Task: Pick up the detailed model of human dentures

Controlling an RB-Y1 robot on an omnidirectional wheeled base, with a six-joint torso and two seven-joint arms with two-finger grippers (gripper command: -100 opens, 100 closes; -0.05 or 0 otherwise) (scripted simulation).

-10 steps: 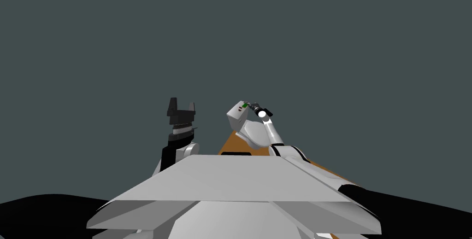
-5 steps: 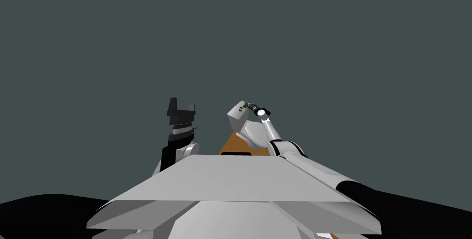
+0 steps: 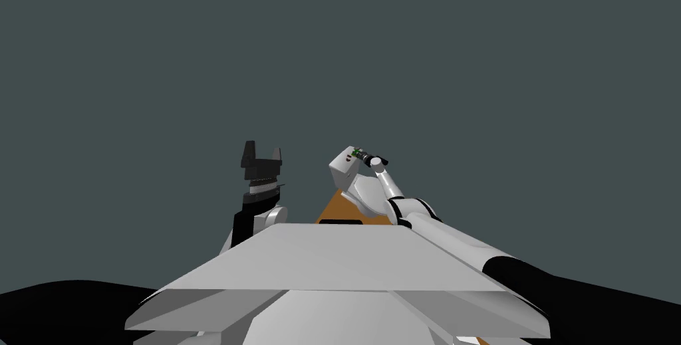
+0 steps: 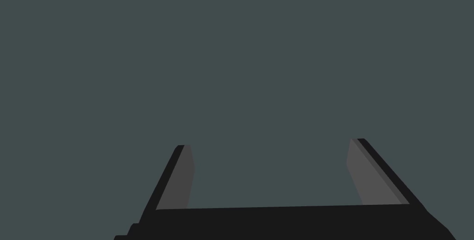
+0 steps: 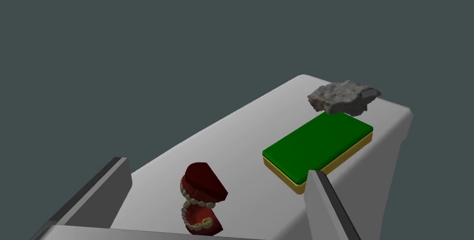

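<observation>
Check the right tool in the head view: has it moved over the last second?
Yes. The right tool has edged slightly to the robot's left, further over the white block, which shifted slightly to the right.

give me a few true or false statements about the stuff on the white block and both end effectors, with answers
1. The right end effector is open, with the dentures lying ungripped on the white block. True.
2. The green slab rests on top of the grey rock. False: it lies flat on the block, with the rock just beyond it.
3. The left end effector is shut on the dentures. False: it is open and empty.
4. The dentures are dark red with pale teeth. True.
</observation>
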